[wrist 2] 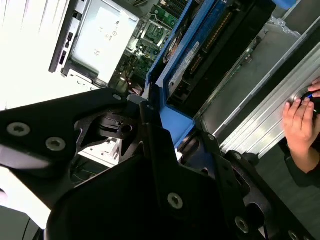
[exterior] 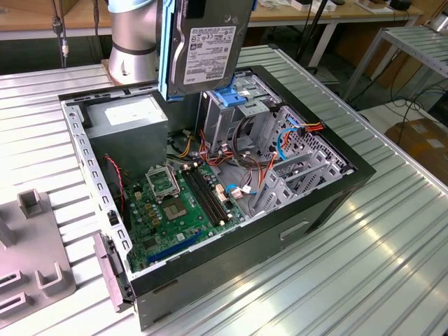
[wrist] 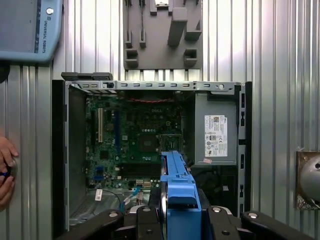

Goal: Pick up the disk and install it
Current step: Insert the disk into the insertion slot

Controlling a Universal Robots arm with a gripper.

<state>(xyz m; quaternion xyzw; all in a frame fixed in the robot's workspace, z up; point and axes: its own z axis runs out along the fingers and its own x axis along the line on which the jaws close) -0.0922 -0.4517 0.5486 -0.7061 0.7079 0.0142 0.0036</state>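
The disk (exterior: 207,47), a grey hard drive with a white label and a light blue carrier rail, hangs upright above the open computer case (exterior: 336,199), just over the metal drive cage (exterior: 231,115) with its blue handle. In both wrist views my gripper (wrist: 178,216) (wrist 2: 169,126) is shut on the disk's blue carrier (wrist: 176,185) (wrist 2: 175,120). Its black fingers (wrist: 148,220) clamp the two sides. Below the disk in the first wrist view lie the motherboard (wrist: 135,135) and the power supply (wrist: 215,130).
The case lies on a ribbed metal table (exterior: 392,266). A grey fixture (exterior: 31,269) stands at the exterior view's left. The arm's base (exterior: 133,42) rises behind the case. A person's hand (wrist 2: 300,117) (wrist: 6,170) rests at the table's edge, near a blue-grey pendant (wrist: 27,27).
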